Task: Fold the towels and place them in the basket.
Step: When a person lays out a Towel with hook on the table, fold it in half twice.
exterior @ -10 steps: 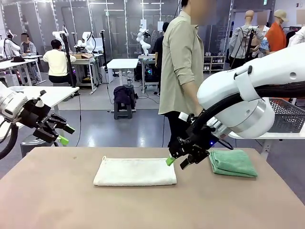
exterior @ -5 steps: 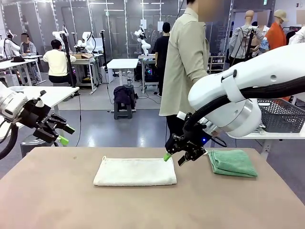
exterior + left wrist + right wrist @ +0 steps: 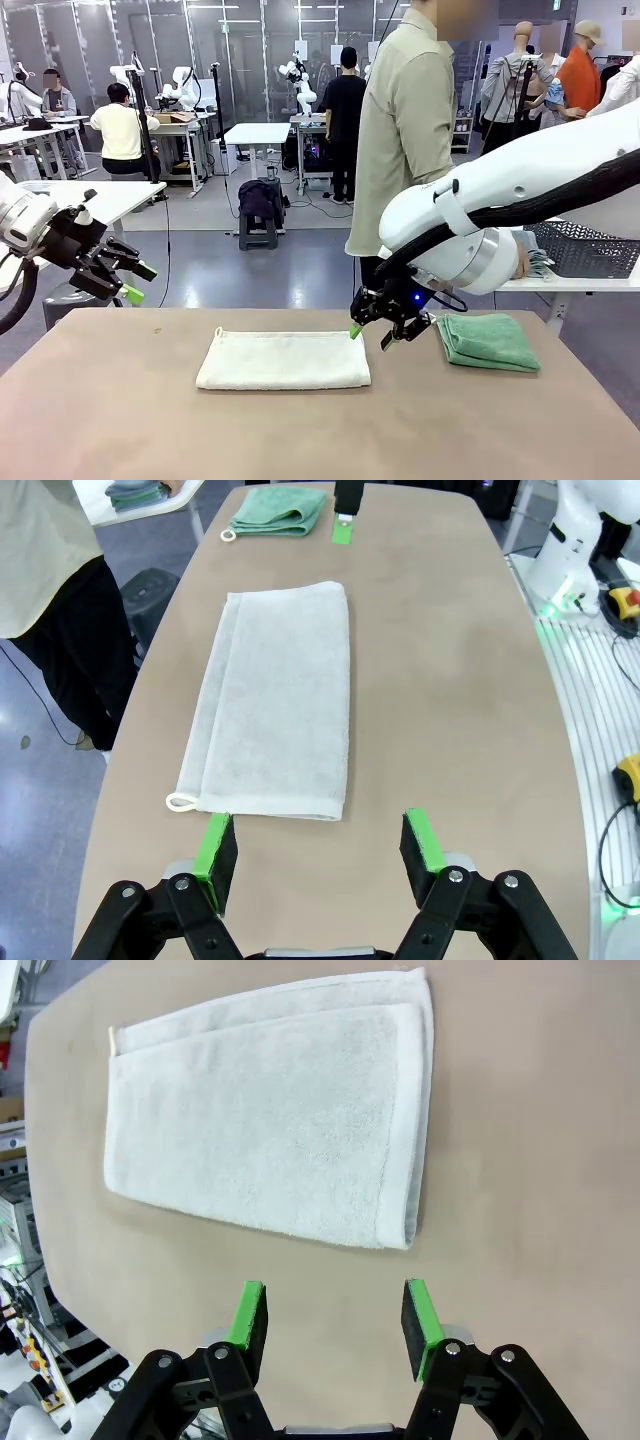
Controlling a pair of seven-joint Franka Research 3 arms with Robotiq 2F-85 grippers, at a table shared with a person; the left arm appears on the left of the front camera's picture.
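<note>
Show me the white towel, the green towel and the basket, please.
white towel (image 3: 283, 360): front view, middle of its folded top face.
green towel (image 3: 488, 342): front view, middle of its top layer.
basket (image 3: 595, 250): front view, its mesh side wall, right of the arm.

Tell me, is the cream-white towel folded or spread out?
Folded. The right wrist view shows the cream-white towel lying in two layers, the lower one's edge peeking past the upper.

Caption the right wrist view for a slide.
Right gripper, jaws open, poised beside a folded cream-white terry-cloth towel on the tan tabletop.
</note>
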